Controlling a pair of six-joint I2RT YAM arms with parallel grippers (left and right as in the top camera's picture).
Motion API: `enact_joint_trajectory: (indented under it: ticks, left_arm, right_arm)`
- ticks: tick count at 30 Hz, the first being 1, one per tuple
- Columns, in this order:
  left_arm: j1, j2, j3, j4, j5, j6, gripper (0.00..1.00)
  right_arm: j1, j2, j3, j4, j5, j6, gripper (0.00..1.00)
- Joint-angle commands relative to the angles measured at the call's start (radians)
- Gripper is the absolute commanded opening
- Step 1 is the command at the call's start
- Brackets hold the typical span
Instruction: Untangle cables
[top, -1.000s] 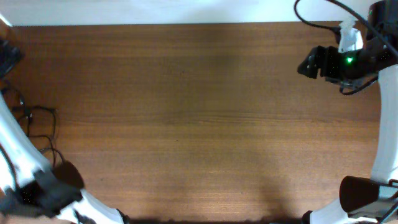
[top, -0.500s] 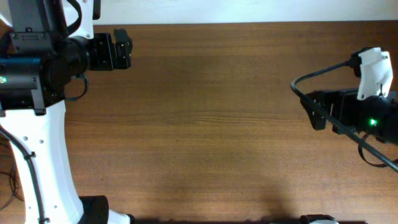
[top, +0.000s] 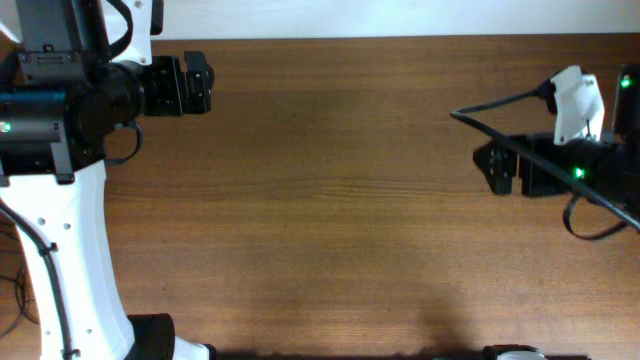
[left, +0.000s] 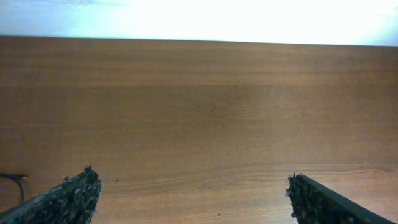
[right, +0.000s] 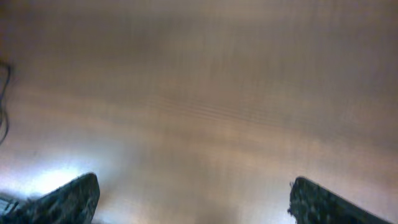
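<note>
The left fingers (left: 68, 199) stand wide apart, holding nothing, with only wood between them. The right fingers (right: 68, 199) are spread just as wide and empty, in a blurred view. The cables (left: 12, 177) lie on the surface (left: 205, 112) just outside the left-hand finger. Only a short end shows, running sideways off the frame edge.

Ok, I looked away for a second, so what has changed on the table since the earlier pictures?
The left gripper swung in from the left edge to the far-left; its arm now hides most of the cables. The right gripper came nearer from the far-right corner. Both stand open, empty. The table is unchanged.
</note>
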Motion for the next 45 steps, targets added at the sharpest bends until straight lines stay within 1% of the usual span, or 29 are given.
enact_joint_trajectory:
  ticks: [1, 2, 3, 5, 6, 7, 10, 12, 14, 15, 16, 18, 20, 22, 23, 38, 39, 40, 41, 42, 44, 45]
  left_arm:
    - [-0.004, 0.007, -0.004, -0.002, 0.013, 0.012, 0.99]
    - [-0.004, 0.007, -0.004, -0.001, 0.013, 0.012, 0.99]
    - [-0.004, 0.007, -0.004, -0.002, 0.013, 0.012, 0.99]
    - [-0.004, 0.007, -0.004, -0.002, 0.013, 0.012, 0.99]
    - [-0.004, 0.007, -0.004, -0.001, 0.013, 0.012, 0.99]
    - [-0.004, 0.006, -0.004, -0.002, 0.013, 0.012, 1.00]
    - [-0.004, 0.007, -0.004, -0.002, 0.013, 0.012, 0.99]
    - [-0.004, 0.006, -0.004, -0.002, 0.013, 0.012, 0.99]
    - [-0.004, 0.007, -0.004, -0.002, 0.014, 0.012, 0.99]
    - [-0.004, 0.007, -0.004, -0.001, 0.013, 0.012, 0.99]
    - [-0.004, 0.007, -0.004, -0.002, 0.013, 0.012, 0.99]
    - [-0.004, 0.007, -0.004, -0.002, 0.013, 0.012, 0.99]
    - [-0.004, 0.007, -0.004, -0.002, 0.013, 0.012, 0.99]
    - [-0.004, 0.007, -0.004, -0.002, 0.013, 0.012, 0.99]
    - [-0.004, 0.007, -0.004, -0.001, 0.013, 0.012, 0.99]
    - [-0.004, 0.007, -0.004, -0.011, 0.013, 0.013, 0.99]
    - [-0.004, 0.006, -0.004, -0.051, -0.043, 0.023, 1.00]
    - [-0.004, -0.008, -0.010, -0.047, -0.070, 0.029, 0.99]
    - [-0.004, -0.037, -0.052, -0.027, -0.069, 0.042, 0.99]
    - [-0.004, -0.136, -0.222, 0.085, -0.061, 0.042, 1.00]
    - [-0.004, -0.284, -0.491, 0.278, -0.061, 0.042, 0.99]
    - [-0.004, -0.413, -0.714, 0.417, -0.061, 0.042, 0.99]
  right_arm:
    - [0.005, -0.086, -0.104, 0.169, 0.008, -0.023, 0.99]
    - [0.007, -0.165, -0.226, 0.309, 0.005, -0.027, 0.99]
    - [0.016, -0.228, -0.328, 0.408, 0.002, -0.042, 0.99]
    - [0.051, -0.380, -0.587, 0.669, 0.001, -0.104, 0.99]
    - [0.064, -0.488, -0.766, 0.831, 0.000, -0.113, 0.99]
    - [0.065, -0.579, -0.909, 0.939, -0.003, -0.113, 0.99]
    - [0.065, -0.796, -1.254, 1.202, -0.003, -0.113, 0.99]
    - [0.065, -0.971, -1.521, 1.416, -0.002, -0.113, 0.99]
    - [0.065, -1.099, -1.724, 1.587, 0.002, -0.113, 0.99]
    - [0.065, -1.148, -1.799, 1.631, 0.005, -0.113, 0.99]
    - [0.070, -1.189, -1.855, 1.654, 0.010, -0.113, 0.99]
    - [0.100, -1.284, -1.947, 1.657, 0.013, -0.170, 0.99]
    - [0.118, -1.357, -2.003, 1.626, 0.025, -0.180, 0.99]
    - [0.125, -1.374, -2.003, 1.518, 0.027, -0.179, 0.99]
    - [0.124, -1.374, -2.003, 1.503, 0.027, -0.168, 0.99]
    - [0.123, -1.374, -2.003, 1.506, 0.027, -0.168, 0.99]
    - [0.123, -1.374, -2.003, 1.506, 0.027, -0.168, 0.99]
    - [0.123, -1.374, -2.003, 1.506, 0.027, -0.168, 0.99]
    - [0.123, -1.374, -2.003, 1.506, 0.027, -0.168, 0.99]
    - [0.123, -1.374, -2.003, 1.506, 0.027, -0.168, 0.99]
    - [0.123, -1.374, -2.003, 1.506, 0.027, -0.168, 0.99]
    - [0.123, -1.374, -2.003, 1.506, 0.027, -0.168, 0.99]
